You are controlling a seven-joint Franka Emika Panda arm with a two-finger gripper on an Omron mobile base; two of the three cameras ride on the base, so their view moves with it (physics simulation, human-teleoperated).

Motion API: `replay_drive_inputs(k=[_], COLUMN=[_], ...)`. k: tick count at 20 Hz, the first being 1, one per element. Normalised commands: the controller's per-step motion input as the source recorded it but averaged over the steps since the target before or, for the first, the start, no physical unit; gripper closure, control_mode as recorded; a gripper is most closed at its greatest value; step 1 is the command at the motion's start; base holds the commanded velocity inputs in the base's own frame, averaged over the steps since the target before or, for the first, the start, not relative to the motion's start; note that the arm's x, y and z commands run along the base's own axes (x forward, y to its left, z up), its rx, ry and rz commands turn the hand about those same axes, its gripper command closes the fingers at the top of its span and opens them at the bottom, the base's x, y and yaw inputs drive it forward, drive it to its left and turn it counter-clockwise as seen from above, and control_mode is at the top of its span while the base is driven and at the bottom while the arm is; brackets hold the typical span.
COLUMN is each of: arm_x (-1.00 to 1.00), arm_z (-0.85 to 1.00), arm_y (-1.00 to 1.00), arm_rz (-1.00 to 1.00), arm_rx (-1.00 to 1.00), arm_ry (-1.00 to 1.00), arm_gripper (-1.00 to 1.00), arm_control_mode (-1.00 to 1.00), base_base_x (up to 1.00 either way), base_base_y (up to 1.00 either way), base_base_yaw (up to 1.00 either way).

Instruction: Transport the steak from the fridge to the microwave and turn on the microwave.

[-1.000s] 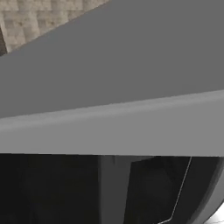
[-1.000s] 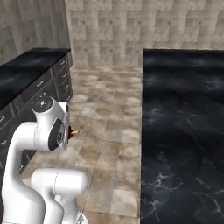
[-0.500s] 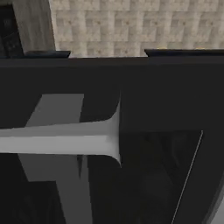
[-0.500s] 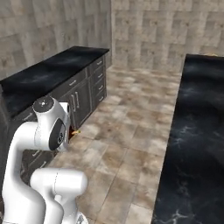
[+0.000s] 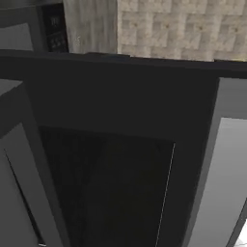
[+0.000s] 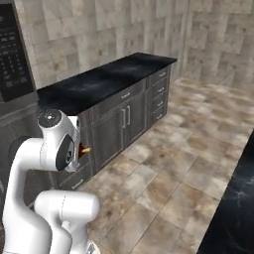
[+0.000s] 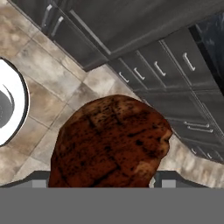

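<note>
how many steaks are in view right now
1. The steak sits low in the middle of the hand view, close to the camera, above tiled floor and dark cabinet drawers. In the right base view its orange tip pokes out beside the arm.

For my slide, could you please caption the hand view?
Steak held in the hand, above tiled floor and dark cabinet drawers.

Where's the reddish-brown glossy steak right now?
The reddish-brown glossy steak sits low centre in the hand view, in the pincer, above tiled floor beside dark drawer cabinets.
</note>
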Motion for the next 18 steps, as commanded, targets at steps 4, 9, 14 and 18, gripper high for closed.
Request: replay_drive_inputs(k=[4, 9, 14, 18], arm_x=[0.0, 0.0, 0.0, 0.0], arm_z=[0.0, 0.0, 0.0, 0.0], arm_y=[0.0, 0.0, 0.0, 0.0], arm_rz=[0.0, 0.0, 0.0, 0.0], arm_rx=[0.0, 0.0, 0.0, 0.0], arm_ry=[0.0, 0.0, 0.0, 0.0], arm_gripper=[1.0, 1.0, 1.0, 1.0], arm_control_mode=[1.0, 1.0, 1.0, 1.0], base_base_x=[0.41, 0.4, 0.36, 0.38], base_base_y=[0.0, 0.0, 0.0, 0.0], base_base_yaw=[0.5, 0.5, 0.51, 0.5])
